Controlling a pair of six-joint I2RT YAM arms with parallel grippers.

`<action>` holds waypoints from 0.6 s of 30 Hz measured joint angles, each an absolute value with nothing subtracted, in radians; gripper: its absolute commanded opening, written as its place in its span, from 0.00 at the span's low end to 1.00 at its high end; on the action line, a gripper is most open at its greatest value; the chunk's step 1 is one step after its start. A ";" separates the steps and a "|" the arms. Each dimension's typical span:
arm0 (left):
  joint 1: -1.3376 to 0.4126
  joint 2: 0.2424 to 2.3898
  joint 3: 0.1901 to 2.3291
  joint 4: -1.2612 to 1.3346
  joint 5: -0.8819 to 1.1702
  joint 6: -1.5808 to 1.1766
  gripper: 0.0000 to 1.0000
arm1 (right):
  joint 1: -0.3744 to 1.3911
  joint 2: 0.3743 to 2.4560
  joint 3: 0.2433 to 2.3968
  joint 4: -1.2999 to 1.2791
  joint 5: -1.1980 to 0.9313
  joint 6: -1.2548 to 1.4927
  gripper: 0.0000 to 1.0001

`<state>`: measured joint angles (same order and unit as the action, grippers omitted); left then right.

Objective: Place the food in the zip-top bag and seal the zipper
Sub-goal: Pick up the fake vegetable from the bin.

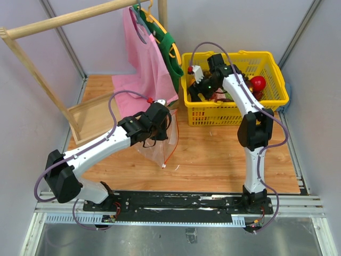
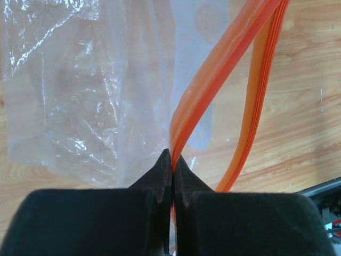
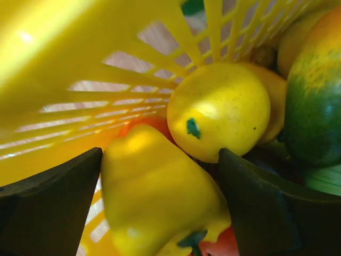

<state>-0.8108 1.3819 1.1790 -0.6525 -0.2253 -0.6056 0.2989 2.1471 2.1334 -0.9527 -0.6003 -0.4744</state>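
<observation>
The clear zip-top bag [image 1: 153, 151] hangs crinkled above the wooden table, its mouth open. My left gripper [image 1: 160, 121] is shut on one side of the red-orange zipper [image 2: 213, 74], pinching the strip at its fingertips [image 2: 172, 158]; the bag's film [image 2: 80, 96] sags to the left. My right gripper [image 1: 198, 89] is down inside the yellow basket [image 1: 234, 120]. It stands open [image 3: 160, 153], with a yellow pepper [image 3: 154, 197] between its fingers. A round yellow fruit [image 3: 221, 109] lies just behind the pepper, and an orange piece [image 3: 149, 124] shows underneath.
A green and orange fruit [image 3: 314, 101] lies right of the pepper, and a red fruit [image 1: 258, 84] sits near the basket's far right. A pink cloth bag [image 1: 146, 53] and a green one [image 1: 169, 45] hang from a wooden rack [image 1: 53, 24]. The rack's wooden base [image 1: 90, 114] lies at the left.
</observation>
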 measured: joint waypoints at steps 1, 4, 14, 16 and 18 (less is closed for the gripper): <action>-0.811 1.382 1.179 -0.653 -0.224 -0.606 0.00 | 0.299 2.159 2.134 -0.966 -0.596 -0.484 0.97; -0.811 1.382 1.179 -0.653 -0.222 -0.606 0.00 | 0.294 2.174 2.137 -1.007 -0.577 -0.533 0.94; -0.811 1.381 1.179 -0.653 -0.207 -0.606 0.00 | 0.299 2.175 2.136 -1.115 -0.557 -0.570 0.49; -0.811 1.379 1.179 -0.653 -0.207 -0.606 0.00 | 0.299 2.167 2.132 -1.113 -0.556 -0.562 0.38; -0.811 1.377 1.179 -0.653 -0.207 -0.606 0.00 | 0.299 2.149 2.113 -1.098 -0.549 -0.548 0.24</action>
<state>-0.8108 1.3773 1.1793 -0.6529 -0.2070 -0.6060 0.2993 2.1487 2.1132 -1.0977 -0.5491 -0.5480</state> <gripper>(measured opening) 0.012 0.710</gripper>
